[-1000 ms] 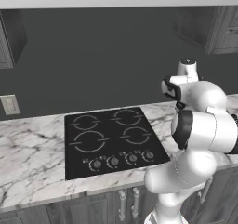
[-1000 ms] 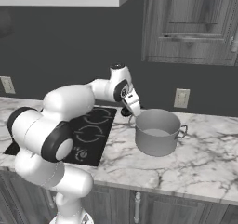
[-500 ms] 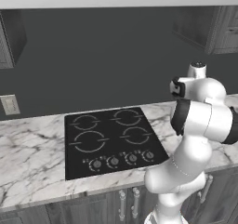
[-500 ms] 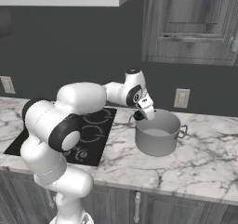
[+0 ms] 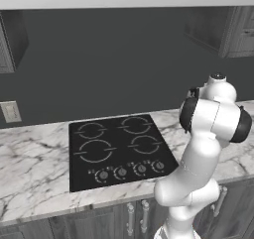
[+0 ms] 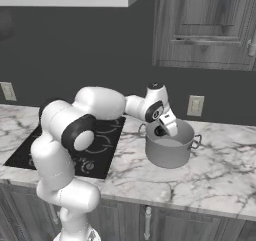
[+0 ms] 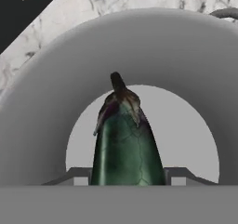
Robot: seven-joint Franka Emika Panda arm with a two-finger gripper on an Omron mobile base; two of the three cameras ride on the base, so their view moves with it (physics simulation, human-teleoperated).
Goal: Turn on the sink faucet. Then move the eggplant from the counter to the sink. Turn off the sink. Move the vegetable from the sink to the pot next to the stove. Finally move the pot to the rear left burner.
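A dark green-purple eggplant [image 7: 124, 139] is clamped between my fingertips [image 7: 79, 174], stem end pointing down into the grey pot [image 7: 46, 102]. My gripper [image 7: 128, 174] is shut on it and hangs just above the pot's opening. In the right base view the gripper [image 6: 164, 128] sits over the back part of the pot [image 6: 170, 152], which stands on the marble counter right of the black stove [image 6: 100, 145]. The stove's rear left burner [image 5: 91, 130] is bare.
The marble counter [image 6: 215, 175] stretches right of the pot. A wall outlet [image 6: 195, 105] is behind the pot, with dark cabinets [image 6: 205, 25] above. The stove's knobs [image 5: 130, 170] line its front edge. My arm reaches across the stove's right side.
The arm has swung right, carrying the eggplant from beside the stove's edge to over the pot's opening. The pot has stayed in place.
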